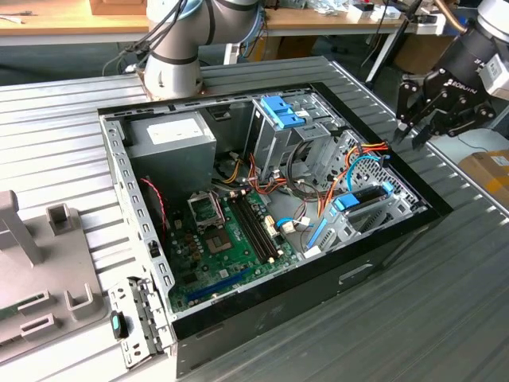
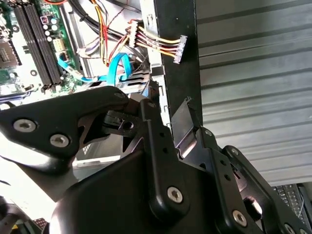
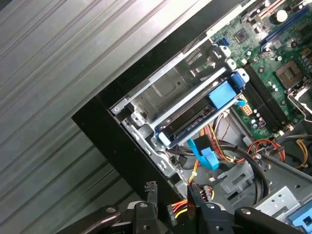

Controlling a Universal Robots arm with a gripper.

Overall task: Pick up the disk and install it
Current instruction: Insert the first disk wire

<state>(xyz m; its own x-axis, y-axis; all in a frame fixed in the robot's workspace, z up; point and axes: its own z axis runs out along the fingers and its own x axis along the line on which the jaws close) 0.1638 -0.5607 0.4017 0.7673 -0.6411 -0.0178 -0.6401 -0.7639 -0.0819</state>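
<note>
**Disk in its bay, gripper standing off.** A black, open-sided computer case (image 1: pixel 262 306) is shown lying on a ribbed grey metal table (image 1: pixel 413 334). The black two-fingered gripper (image 1: pixel 409 135) is held high on the exterior view's right, just outside the case wall, its fingers parted with nothing between them. The flat dark grey disk (image 1: pixel 362 196), framed in light blue plastic, is seen in the metal bay at the case's edge, below the gripper, and is judged seated. For a sound fit, the frame should lie level in its rails, with the orange and yellow cable bundle (image 1: pixel 367 148) kept clear. A white label (image 1: pixel 173 129) is carried by the grey power-supply box (image 1: pixel 171 151), but its print cannot be made out.
</note>
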